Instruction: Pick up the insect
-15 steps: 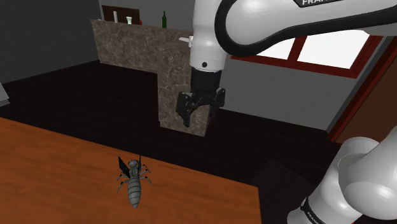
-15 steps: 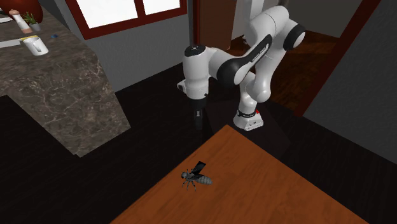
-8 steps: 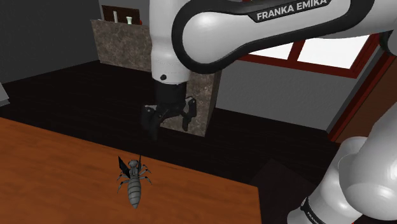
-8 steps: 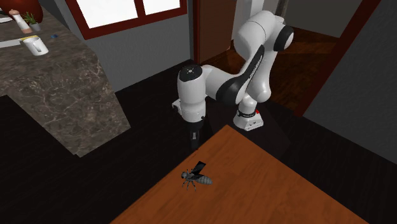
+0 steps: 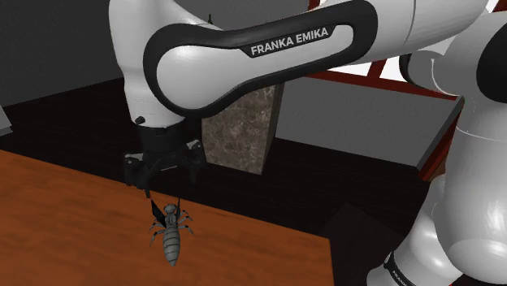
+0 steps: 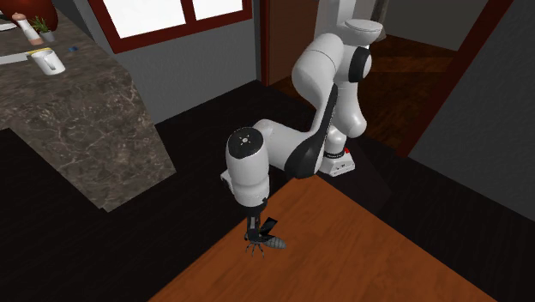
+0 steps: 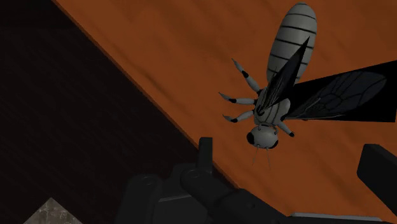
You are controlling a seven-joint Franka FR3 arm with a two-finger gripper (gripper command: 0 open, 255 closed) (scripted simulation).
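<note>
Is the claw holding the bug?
No: the claw is open, its fingers apart, and the bug lies untouched on the wooden table.

You have a brown wooden tabletop (image 5: 57, 195), its edge running over a dark floor (image 5: 325, 179). Across the floor stands a speckled stone island (image 6: 77, 129), and on its top you'll see a white mug (image 6: 50, 62) with a yellow rim. Behind the island, a red-framed window (image 6: 171, 17) shows bright.
</note>
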